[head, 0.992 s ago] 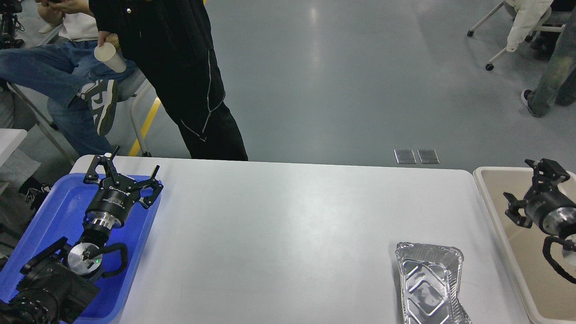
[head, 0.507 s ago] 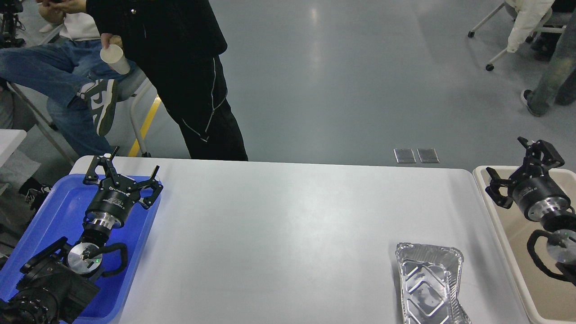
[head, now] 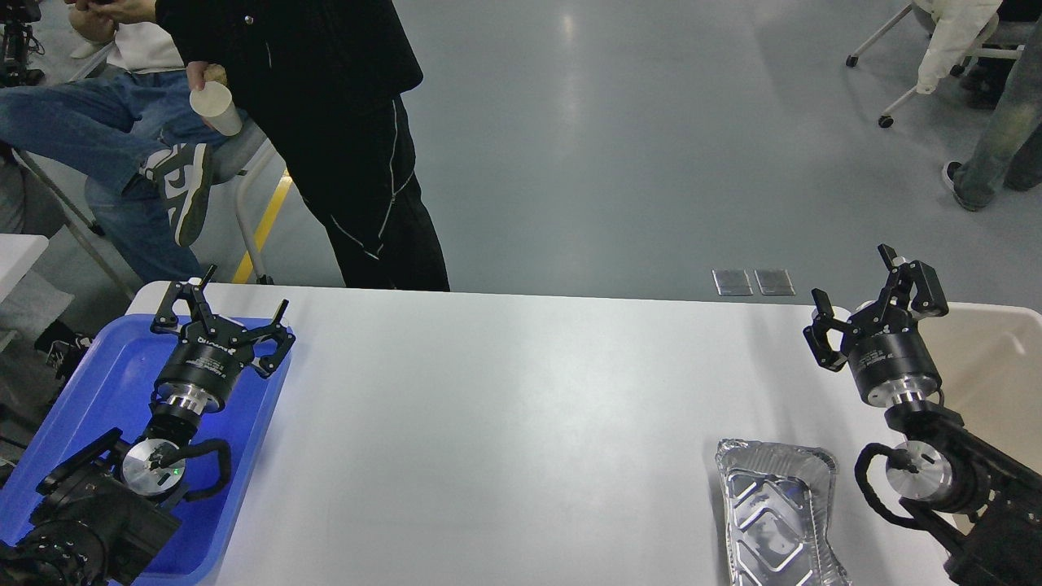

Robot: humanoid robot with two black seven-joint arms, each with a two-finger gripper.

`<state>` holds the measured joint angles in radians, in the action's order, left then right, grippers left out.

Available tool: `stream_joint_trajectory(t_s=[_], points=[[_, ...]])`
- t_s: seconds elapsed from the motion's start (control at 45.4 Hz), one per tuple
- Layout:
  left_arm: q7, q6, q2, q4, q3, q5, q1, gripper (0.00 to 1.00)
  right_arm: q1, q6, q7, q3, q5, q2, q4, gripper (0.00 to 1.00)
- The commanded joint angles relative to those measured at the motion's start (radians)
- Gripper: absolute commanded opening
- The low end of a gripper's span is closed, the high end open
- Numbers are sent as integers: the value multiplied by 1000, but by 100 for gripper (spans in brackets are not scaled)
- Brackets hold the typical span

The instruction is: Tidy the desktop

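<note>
The white desktop (head: 505, 423) fills the middle of the head view. A crumpled silver foil tray (head: 777, 509) lies on it near the front right. My right gripper (head: 869, 295) is open and empty above the desktop's right edge, behind and to the right of the foil tray. My left gripper (head: 224, 313) is open and empty over the far end of the blue plastic tray (head: 98, 382) at the left.
A beige bin (head: 997, 358) stands off the desktop's right edge, partly hidden by my right arm. A person in black (head: 342, 138) holding a paper cup (head: 216, 108) stands at the far left edge. Seated people and chairs are farther back.
My right gripper has moved left and away from me, from over the beige bin to above the desktop's right edge. The left arm has not moved. The standing person shifted slightly right.
</note>
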<state>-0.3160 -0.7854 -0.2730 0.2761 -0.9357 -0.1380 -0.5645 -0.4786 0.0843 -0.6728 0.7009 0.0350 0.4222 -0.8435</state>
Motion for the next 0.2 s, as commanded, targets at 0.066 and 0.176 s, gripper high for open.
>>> stream_joint_trajectory(t_s=[0.066, 0.176], points=[[0, 0, 0, 0, 0, 0, 0, 100, 8, -8, -27, -4, 13, -56, 0, 100], [0, 0, 0, 0, 0, 0, 0, 100, 9, -9, -30, -9, 14, -63, -2, 99]])
